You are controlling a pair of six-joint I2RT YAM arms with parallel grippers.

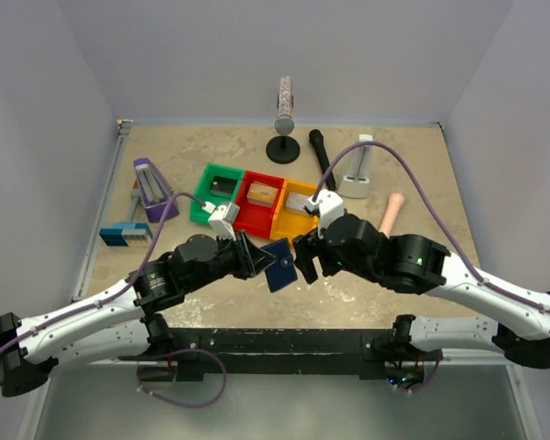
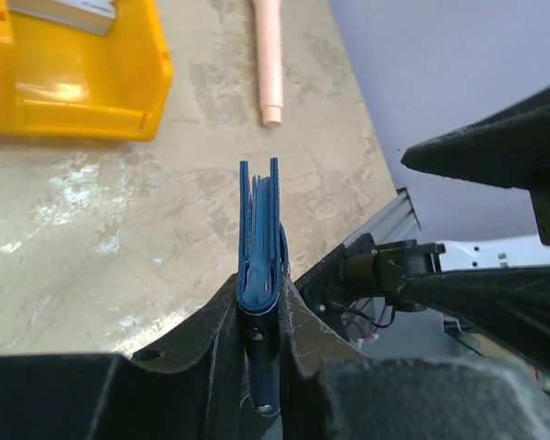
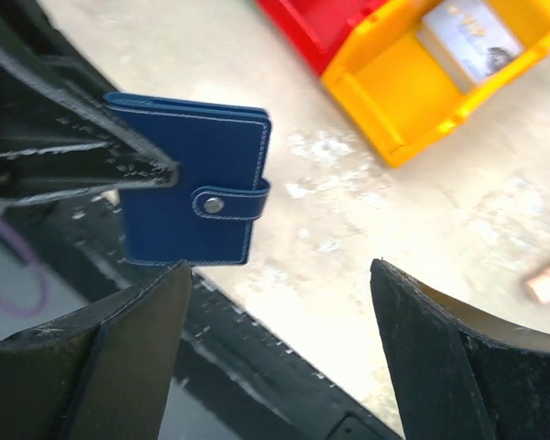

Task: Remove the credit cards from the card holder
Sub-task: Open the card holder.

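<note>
The card holder (image 1: pixel 280 264), a dark navy wallet, hangs above the table's near edge between the two arms. My left gripper (image 2: pixel 261 295) is shut on its spine end, so the wallet (image 2: pixel 261 229) stands edge-on with pale blue lining between its covers. Its snap strap is fastened across the cover (image 3: pixel 188 192). My right gripper (image 3: pixel 277 270) stands open just to the right of the wallet, touching nothing. In the top view the right gripper (image 1: pixel 307 261) faces the left gripper (image 1: pixel 257 258) closely. The credit cards are hidden.
Green (image 1: pixel 216 192), red (image 1: pixel 259 203) and yellow (image 1: pixel 293 209) bins sit in a row behind the grippers, with small boxes inside. A pink rod (image 1: pixel 393 213) lies to the right. A black stand (image 1: pixel 284 147), a purple metronome-like object (image 1: pixel 149 191) and a blue-and-white gadget (image 1: pixel 125 235) stand farther off.
</note>
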